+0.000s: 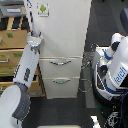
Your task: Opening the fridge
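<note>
Fridge fills the upper middle of the exterior view, a tall white body standing on dark floor, and we see its large upper door closed flush. A small green-and-white sticker sits near that door's top corner on the exterior view's left. Below the door we count two drawers, the upper drawer handle and the lower drawer handle both curved and silver, both drawers shut.

Along the fridge's edge on the exterior view's left we find our working arm rising from the lower corner of the view, its end effector right against the door's vertical edge. Whether its fingers are apart, together, or gripping the edge we cannot tell at this resolution.

Just beyond the arm stands a wooden drawer cabinet, close beside the fridge, so we see only a narrow gap on that side, and the arm occupies it.

On the exterior view's right we see a white-and-blue robot body with cables looping between it and the fridge's lower side. Above that body the floor lies open, and a strip of open floor also runs in front of the drawers toward the view's bottom edge.
</note>
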Controlling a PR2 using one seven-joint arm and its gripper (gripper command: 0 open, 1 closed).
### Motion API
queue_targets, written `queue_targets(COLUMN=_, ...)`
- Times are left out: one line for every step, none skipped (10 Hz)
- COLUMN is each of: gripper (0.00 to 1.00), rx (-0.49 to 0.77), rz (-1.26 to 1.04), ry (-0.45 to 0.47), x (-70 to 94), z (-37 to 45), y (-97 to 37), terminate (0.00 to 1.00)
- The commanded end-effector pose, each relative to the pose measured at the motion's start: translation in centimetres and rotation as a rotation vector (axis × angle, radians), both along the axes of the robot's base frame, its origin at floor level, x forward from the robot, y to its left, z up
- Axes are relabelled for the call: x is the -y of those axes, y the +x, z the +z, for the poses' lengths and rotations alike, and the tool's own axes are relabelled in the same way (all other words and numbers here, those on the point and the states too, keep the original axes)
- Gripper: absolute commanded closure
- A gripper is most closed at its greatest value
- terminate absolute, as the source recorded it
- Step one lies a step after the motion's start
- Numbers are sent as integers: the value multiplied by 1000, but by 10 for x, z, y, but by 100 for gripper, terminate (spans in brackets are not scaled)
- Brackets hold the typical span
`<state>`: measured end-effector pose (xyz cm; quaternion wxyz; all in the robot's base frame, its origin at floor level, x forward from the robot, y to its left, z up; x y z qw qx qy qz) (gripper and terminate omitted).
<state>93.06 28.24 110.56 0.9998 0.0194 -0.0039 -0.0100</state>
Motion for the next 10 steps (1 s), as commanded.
queue_targets(gripper=100, rx=7, rz=-66, ry=4, x=6, z=-41, y=-3, terminate=0)
queue_targets(gripper=100, rx=5, rz=-71, ry=6, x=6, z=-42, y=-4, terminate=0)
queue_targets(gripper=100, rx=6, rz=-75, ry=7, x=5, z=-42, y=-6, terminate=0)
queue_targets(gripper=100, rx=8, rz=-80, ry=5, x=6, z=-41, y=-6, terminate=0)
queue_targets(gripper=100, rx=9, rz=-77, ry=4, x=6, z=-42, y=-5, terminate=0)
queue_targets(gripper=100, rx=6, rz=-84, ry=0, x=9, z=-43, y=-7, terminate=0)
queue_targets(gripper=100, rx=6, rz=-85, ry=0, x=9, z=-44, y=-7, terminate=0)
queue_targets(gripper=100, rx=6, rz=-88, ry=-2, x=10, z=-44, y=-5, terminate=0)
queue_targets(gripper=100, rx=5, rz=-88, ry=-6, x=9, z=-45, y=-5, terminate=0)
queue_targets(gripper=100, rx=2, rz=-88, ry=-4, x=7, z=-48, y=-4, terminate=0)
